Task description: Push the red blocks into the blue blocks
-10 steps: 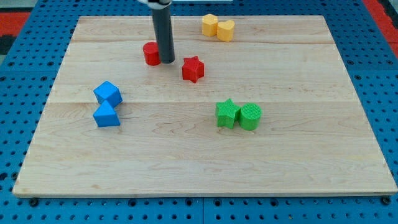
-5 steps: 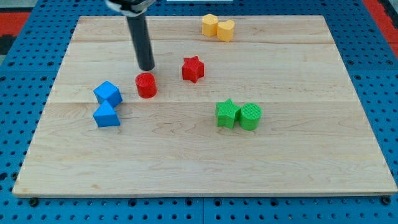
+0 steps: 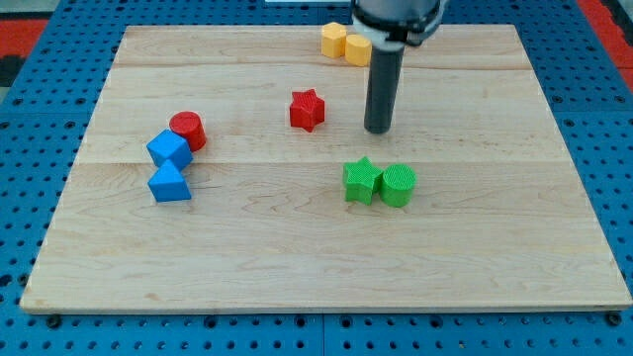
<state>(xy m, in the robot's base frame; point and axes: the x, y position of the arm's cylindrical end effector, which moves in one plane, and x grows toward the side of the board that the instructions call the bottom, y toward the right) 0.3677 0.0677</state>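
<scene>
- Pale wooden board (image 3: 297, 257) lies on a blue pegboard bench (image 3: 40, 178) that frames it on every side.
- I carry no jaws or pads to open or close, only a straight dark rod; my tip (image 3: 377, 131) rests on the wood to the view's right of the red star block (image 3: 308, 109), near it but apart.
- One red piece, the red cylinder block (image 3: 186, 130), sits touching the blue cube block (image 3: 169, 150) at the view's left; the blue wedge-shaped block (image 3: 169, 184) lies just below the cube, touching it or nearly so.
- So I judge the star to be the piece left to move, well apart from the blue pair.
- It looks small, light and rigid, likely to slide easily on smooth wood; its points may make it spin or slip off my rod, so I would press squarely on its right-hand side, aiming through its centre toward the lower left.
- Open wood lies between the star and the blue pair, with nothing in the way.
- A green star block (image 3: 361, 181) and green cylinder block (image 3: 399, 185) stand below my tip; two yellow blocks (image 3: 346, 44) sit near the top edge beside my rod, all off the push line.
- The blue pair is near the left edge, so a hard shove could drive them off.
</scene>
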